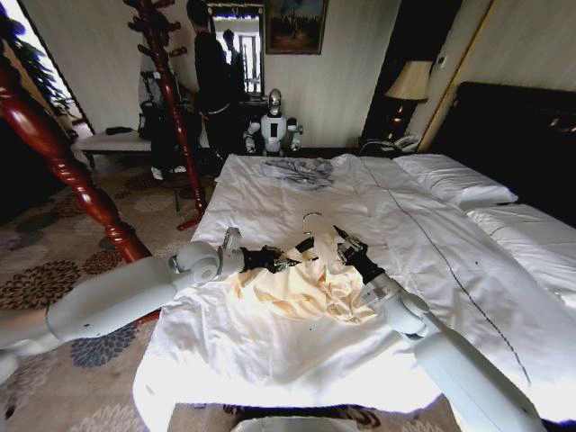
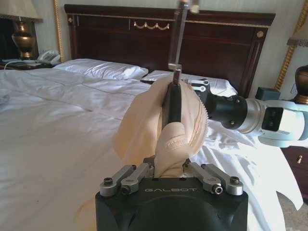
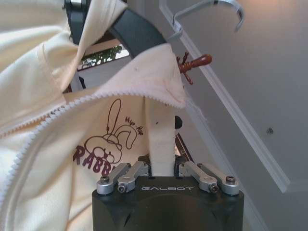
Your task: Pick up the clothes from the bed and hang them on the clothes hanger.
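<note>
The clothes [image 1: 301, 288], a pale cream zip-up garment with a rabbit print [image 3: 103, 144], lie bunched in the middle of the bed [image 1: 270, 360], their upper part lifted. My left gripper [image 1: 286, 263] is shut on a fold of the fabric [image 2: 171, 149]. On the garment's other side my right gripper [image 1: 346, 245] is opening around a strip of the cream cloth [image 3: 161, 144]. The black clothes hanger [image 1: 306, 243] stands upright between the two grippers, partly inside the garment. Its bar [image 2: 172, 103] rises from the cloth, with the silver hook [image 3: 211, 7] on top.
A grey garment [image 1: 301, 171] lies at the far end of the bed. The red-brown coat stand [image 1: 166, 90] rises left of the bed, with another turned post [image 1: 63, 171] close to my left arm. Pillows [image 1: 454, 180] and the dark headboard [image 2: 159, 38] are on the right.
</note>
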Motion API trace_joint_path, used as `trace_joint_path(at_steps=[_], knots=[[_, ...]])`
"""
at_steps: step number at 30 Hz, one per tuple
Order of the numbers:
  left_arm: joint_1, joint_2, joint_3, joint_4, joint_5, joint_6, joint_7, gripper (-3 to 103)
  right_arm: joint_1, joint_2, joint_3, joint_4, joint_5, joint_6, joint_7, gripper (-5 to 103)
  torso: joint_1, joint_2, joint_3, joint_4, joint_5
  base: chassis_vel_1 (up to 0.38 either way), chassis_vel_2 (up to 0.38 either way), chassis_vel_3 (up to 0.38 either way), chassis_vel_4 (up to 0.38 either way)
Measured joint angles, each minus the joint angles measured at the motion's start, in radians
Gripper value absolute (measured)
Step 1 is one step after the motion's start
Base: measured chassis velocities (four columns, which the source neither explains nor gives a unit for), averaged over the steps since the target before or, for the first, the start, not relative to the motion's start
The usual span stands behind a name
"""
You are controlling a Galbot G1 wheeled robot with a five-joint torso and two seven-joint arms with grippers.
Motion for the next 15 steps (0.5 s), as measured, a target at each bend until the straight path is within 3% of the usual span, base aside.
trace_joint_path(at_steps=[2,4,5,10,14,15], knots=[[0.008,-0.004,-0.009,0.004,0.005,-0.005,-0.004,19,0.004,0.004,0.000,0.001,0.000,0.002,-0.002,23,0.000,0.000,0.000,0.0000,0.0003,0.000,0.000,0.000,0.000],[0.024,-0.011,-0.025,0.013,0.014,-0.011,-0.014,19,0.012,0.001,0.002,0.000,0.002,0.002,-0.007,33,0.000,0.000,0.000,0.0000,0.0001,0.000,0.000,0.000,0.000],[0.024,-0.011,-0.025,0.013,0.014,-0.011,-0.014,19,0.012,0.001,0.002,0.000,0.002,0.002,-0.007,33,0.000,0.000,0.000,0.0000,0.0001,0.000,0.000,0.000,0.000],[0.049,-0.019,-0.043,0.016,0.043,-0.023,-0.016,19,0.022,-0.021,0.002,0.004,0.006,0.005,-0.024,61,0.000,0.000,0.000,0.0000,0.0001,0.000,0.000,0.000,0.000],[0.061,-0.023,-0.055,0.018,0.052,-0.027,-0.019,19,0.018,-0.024,0.002,0.011,0.011,0.005,-0.029,66,0.000,0.000,0.000,0.0000,0.0001,0.000,0.000,0.000,0.000],[0.067,-0.026,-0.062,0.021,0.054,-0.028,-0.022,19,0.013,-0.024,0.002,0.015,0.016,0.004,-0.032,71,0.000,0.000,0.000,0.0000,0.0001,0.000,0.000,0.000,0.000]])
